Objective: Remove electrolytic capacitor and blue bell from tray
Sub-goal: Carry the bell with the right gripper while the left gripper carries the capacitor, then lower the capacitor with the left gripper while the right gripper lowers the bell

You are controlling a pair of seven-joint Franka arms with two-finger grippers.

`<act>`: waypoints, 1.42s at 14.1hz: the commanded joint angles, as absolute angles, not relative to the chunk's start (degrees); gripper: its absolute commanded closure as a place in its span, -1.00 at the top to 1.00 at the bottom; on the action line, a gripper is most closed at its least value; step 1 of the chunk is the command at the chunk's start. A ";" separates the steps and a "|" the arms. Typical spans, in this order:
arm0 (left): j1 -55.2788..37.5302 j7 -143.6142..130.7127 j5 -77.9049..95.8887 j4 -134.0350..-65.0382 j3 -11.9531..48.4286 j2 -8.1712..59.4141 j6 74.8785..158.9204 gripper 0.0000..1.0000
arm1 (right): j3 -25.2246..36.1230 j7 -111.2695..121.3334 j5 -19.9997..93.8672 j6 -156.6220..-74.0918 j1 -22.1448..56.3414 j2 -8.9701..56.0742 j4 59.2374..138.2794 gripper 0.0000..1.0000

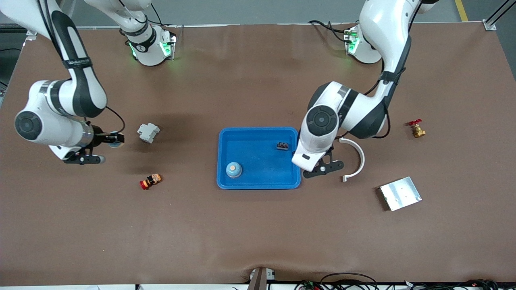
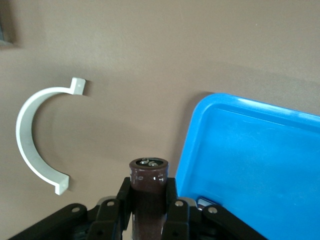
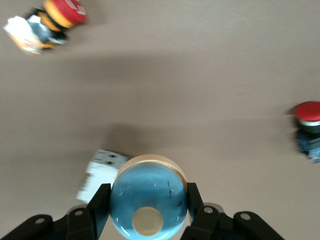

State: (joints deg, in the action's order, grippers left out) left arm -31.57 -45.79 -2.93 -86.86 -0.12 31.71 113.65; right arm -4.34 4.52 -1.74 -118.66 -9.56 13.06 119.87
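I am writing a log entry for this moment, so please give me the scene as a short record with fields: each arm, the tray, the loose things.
left gripper: over the table beside the blue tray, fingers shut on the capacitor
right gripper: over the table near the white module, fingers shut on a blue bell
tray contents: second bell, small black part
loose on table: red push button, white curved clamp, metal plate, brass valve
task state: neither held thing placed yet
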 commanded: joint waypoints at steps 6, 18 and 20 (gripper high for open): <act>-28.92 -39.13 -2.99 -102.02 -0.35 24.00 127.16 -1.00 | -4.57 19.77 -5.01 -134.55 -18.81 12.56 129.82 -0.79; -19.42 -14.06 -2.20 -115.74 3.69 19.95 138.68 -1.00 | -1.41 27.25 -4.39 -141.60 -20.65 19.95 129.29 0.39; -19.51 -13.97 -2.63 -118.37 3.69 20.04 142.45 -1.00 | -1.49 24.19 -4.39 -141.07 -20.39 19.86 129.11 1.00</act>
